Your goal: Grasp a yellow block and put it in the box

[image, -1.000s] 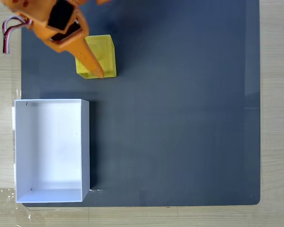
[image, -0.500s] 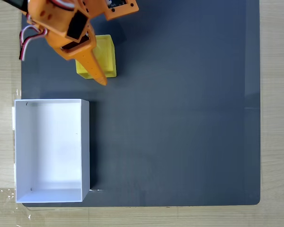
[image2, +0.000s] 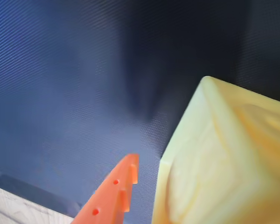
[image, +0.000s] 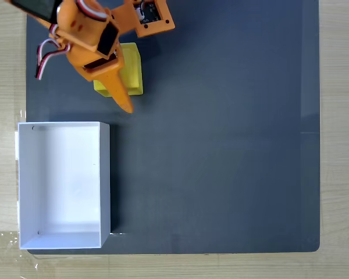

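In the fixed view the yellow block [image: 133, 71] sits on the dark mat near the top left. My orange gripper [image: 146, 65] hangs over it, open. Its long finger [image: 120, 92] lies across the block's left side, with the tip just past the block's near edge. The other jaw is swung out at the block's upper right. The wrist view shows the yellow block [image2: 224, 163] large and close on the right, with one orange finger [image2: 113, 198] just left of it and a narrow gap between them. The white box [image: 64, 185] stands empty below the block, at the mat's left edge.
A dark grey mat [image: 221, 145] covers most of the light wooden table [image: 340, 116]. Red, white and black wires [image: 45, 55] trail from the arm at the upper left. The box's top wall [image: 64, 124] lies a short way below the fingertip.
The gripper has slid down and to the right over the block, its fingertip now past the block's near edge. The second jaw has swung into view at the upper right. The block has stayed put.
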You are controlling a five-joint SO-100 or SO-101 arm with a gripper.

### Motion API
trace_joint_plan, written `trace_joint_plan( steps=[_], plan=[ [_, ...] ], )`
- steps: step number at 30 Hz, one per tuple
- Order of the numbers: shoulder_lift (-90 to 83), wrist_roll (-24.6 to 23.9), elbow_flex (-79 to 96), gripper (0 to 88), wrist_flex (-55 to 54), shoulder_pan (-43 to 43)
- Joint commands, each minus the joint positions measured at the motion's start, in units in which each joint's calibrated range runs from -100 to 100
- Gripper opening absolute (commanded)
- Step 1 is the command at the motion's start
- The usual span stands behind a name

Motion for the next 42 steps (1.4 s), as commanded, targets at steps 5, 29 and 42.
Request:
trace_joint_plan(
  steps=[5, 29, 42],
  plan=[
    [-0.4, -1.6, 0.2, 35.1, 0.2, -1.5],
    [-10.9, -3.8, 0.1, 31.5, 0.1, -13.2],
    [-24.3, -13.6, -0.6, 31.4, -31.3, -23.8]
  ],
)
